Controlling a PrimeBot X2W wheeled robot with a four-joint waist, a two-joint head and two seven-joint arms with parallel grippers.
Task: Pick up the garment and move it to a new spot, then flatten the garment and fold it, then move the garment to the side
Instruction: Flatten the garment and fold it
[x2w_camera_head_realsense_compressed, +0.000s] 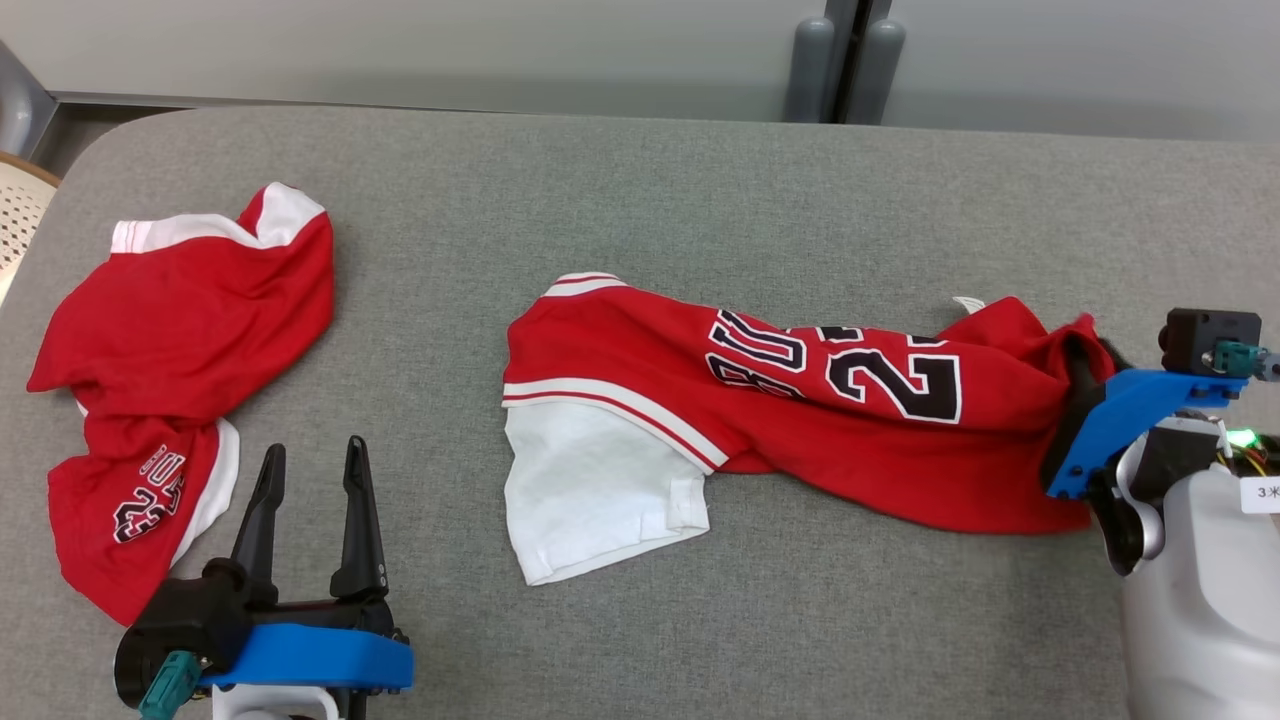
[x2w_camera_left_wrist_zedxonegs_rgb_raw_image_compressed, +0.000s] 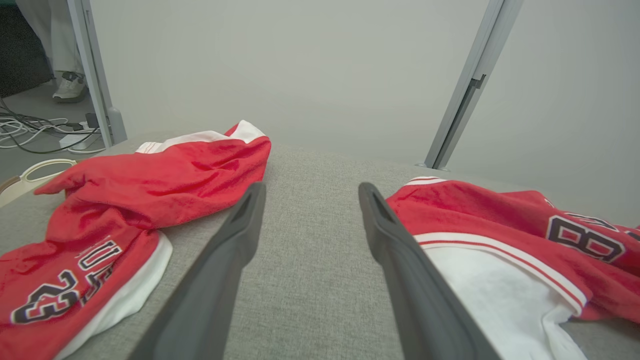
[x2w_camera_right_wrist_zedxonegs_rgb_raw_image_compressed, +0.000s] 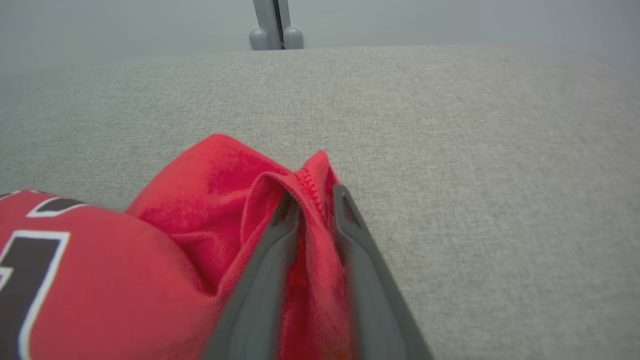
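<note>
A red jersey with black numbers and a white sleeve, the garment (x2w_camera_head_realsense_compressed: 800, 400), lies stretched across the middle of the grey table (x2w_camera_head_realsense_compressed: 700, 200). At its right end, my right gripper (x2w_camera_head_realsense_compressed: 1085, 350) has its fingers closed on a bunched red hem. The right wrist view shows that fold of the garment (x2w_camera_right_wrist_zedxonegs_rgb_raw_image_compressed: 150, 260) pinched between the narrow-set fingers of the right gripper (x2w_camera_right_wrist_zedxonegs_rgb_raw_image_compressed: 315, 192). My left gripper (x2w_camera_head_realsense_compressed: 312, 450) stands open at the lower left with nothing between its fingers. The left wrist view has this left gripper (x2w_camera_left_wrist_zedxonegs_rgb_raw_image_compressed: 310, 187) over bare table, with the garment (x2w_camera_left_wrist_zedxonegs_rgb_raw_image_compressed: 500, 220) to its right.
A second crumpled red jersey (x2w_camera_head_realsense_compressed: 190, 330) lies at the table's left, close to my left gripper, seen also as the second jersey (x2w_camera_left_wrist_zedxonegs_rgb_raw_image_compressed: 150, 180). A beige basket (x2w_camera_head_realsense_compressed: 20, 210) sits past the left edge. Grey posts (x2w_camera_head_realsense_compressed: 840, 60) stand behind the table. Cables (x2w_camera_left_wrist_zedxonegs_rgb_raw_image_compressed: 30, 130) and a person's shoe (x2w_camera_left_wrist_zedxonegs_rgb_raw_image_compressed: 70, 87) are on the floor.
</note>
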